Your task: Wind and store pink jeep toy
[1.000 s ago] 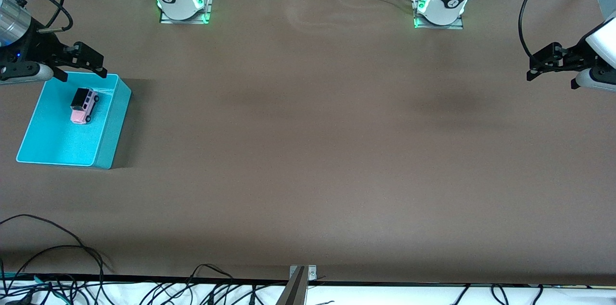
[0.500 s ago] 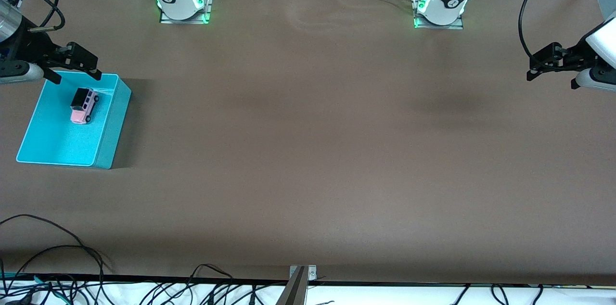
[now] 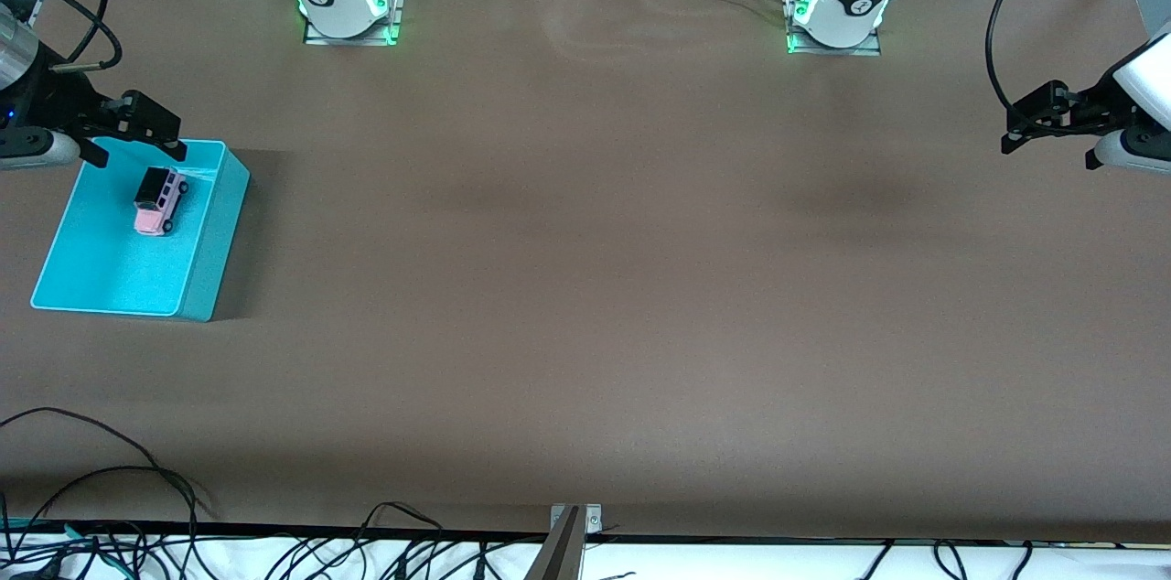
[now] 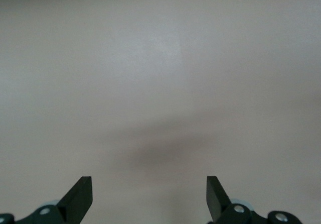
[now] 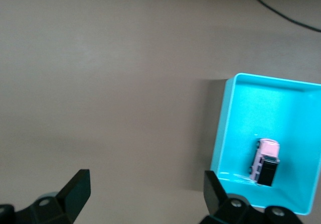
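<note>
- The jeep (image 3: 158, 199) sits on its wheels in the bin (image 3: 212, 232), at the right arm's end of the bench (image 3: 585, 287), in the part of the bin farther from the front camera.
- The right hand (image 3: 135, 139) hangs over the bin's rim, fingers spread, gripping nothing.
- The right wrist view looks down on the bin (image 5: 228, 133) and the jeep (image 5: 265, 161) inside it (black roof toward one end wall, pink hood pointing away from that wall), plus a cable (image 5: 281, 5) on the bench.
- The left hand (image 3: 1032, 124) waits over bare bench at the left arm's end, released.
- The left wrist view gives only brown bench (image 4: 160, 73) and the two spread fingertips (image 4: 80, 194); the jeep shows nowhere in it.
</note>
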